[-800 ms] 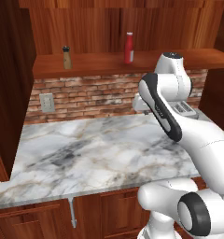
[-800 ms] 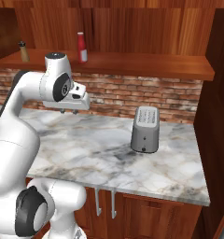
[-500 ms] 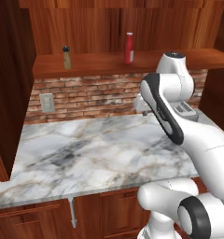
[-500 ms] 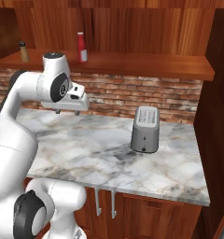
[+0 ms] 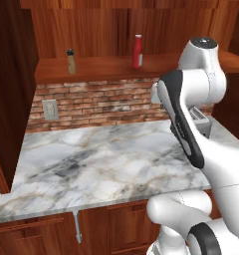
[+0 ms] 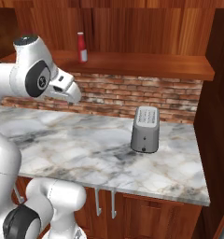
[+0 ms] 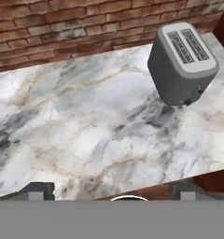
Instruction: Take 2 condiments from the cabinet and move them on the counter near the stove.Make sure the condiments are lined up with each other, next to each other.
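The slim red squeeze bottle (image 5: 137,51) (image 6: 81,46) and the shorter brown shaker (image 5: 70,61) stand well apart on the plank shelf of the dark wooden cabinet (image 5: 106,67). My gripper (image 7: 111,190) hangs above the marble counter (image 7: 86,126), well below the shelf. It is open, its two tips far apart with nothing between them. In the right base view the white hand (image 6: 65,86) sits below and left of the red bottle, and the arm hides the shaker. The stove is out of view.
A grey two-slot toaster (image 6: 145,128) (image 7: 181,63) stands on the counter's right part near the brick backsplash (image 5: 101,102). A wall outlet (image 5: 50,109) sits at the left. Dark cabinet sides (image 5: 9,89) flank the counter at both ends.
The arm has lifted, its top joint now higher against the shelf. The hand has shifted slightly. Both condiments stay where they were.
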Controlling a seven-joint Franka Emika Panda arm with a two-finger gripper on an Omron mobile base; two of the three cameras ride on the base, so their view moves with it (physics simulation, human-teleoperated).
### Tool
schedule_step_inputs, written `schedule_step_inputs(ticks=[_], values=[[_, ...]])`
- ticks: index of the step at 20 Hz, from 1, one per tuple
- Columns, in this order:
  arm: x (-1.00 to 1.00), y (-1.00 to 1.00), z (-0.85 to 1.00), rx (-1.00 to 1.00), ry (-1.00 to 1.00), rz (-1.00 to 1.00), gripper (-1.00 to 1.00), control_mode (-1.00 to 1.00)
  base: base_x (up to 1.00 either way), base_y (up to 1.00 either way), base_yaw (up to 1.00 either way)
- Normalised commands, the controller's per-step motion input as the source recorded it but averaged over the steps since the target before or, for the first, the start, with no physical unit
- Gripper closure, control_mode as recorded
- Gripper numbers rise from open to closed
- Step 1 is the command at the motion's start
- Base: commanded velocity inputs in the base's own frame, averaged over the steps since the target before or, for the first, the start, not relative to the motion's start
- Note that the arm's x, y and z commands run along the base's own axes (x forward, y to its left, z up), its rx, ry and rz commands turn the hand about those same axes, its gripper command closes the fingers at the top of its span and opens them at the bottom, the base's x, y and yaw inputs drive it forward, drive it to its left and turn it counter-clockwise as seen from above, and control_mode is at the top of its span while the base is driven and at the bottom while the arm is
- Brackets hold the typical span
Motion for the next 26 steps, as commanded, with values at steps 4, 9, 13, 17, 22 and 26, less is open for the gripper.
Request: schedule_step_inputs(ticks=[4, 9, 13, 17, 22, 26], values=[[0.02, -0.01, 0.94, 0.01, -0.28, -0.02, -1.0, -1.0, 0.0, 0.0, 0.0], [0.23, 0.0, 0.67, 0.0, -0.52, 0.04, -1.0, -1.0, 0.0, 0.0, 0.0], [0.34, 0.0, 0.19, 0.0, -0.43, 0.1, -1.0, -1.0, 0.0, 0.0, 0.0], [0.32, 0.13, -0.14, 0.0, -0.29, 0.12, -1.0, -1.0, 0.0, 0.0, 0.0], [0.05, 0.15, 0.03, 0.0, -0.1, 0.05, -1.0, -1.0, 0.0, 0.0, 0.0], [0.16, 0.25, 0.26, 0.0, 0.16, 0.0, -1.0, -1.0, 0.0, 0.0, 0.0]])
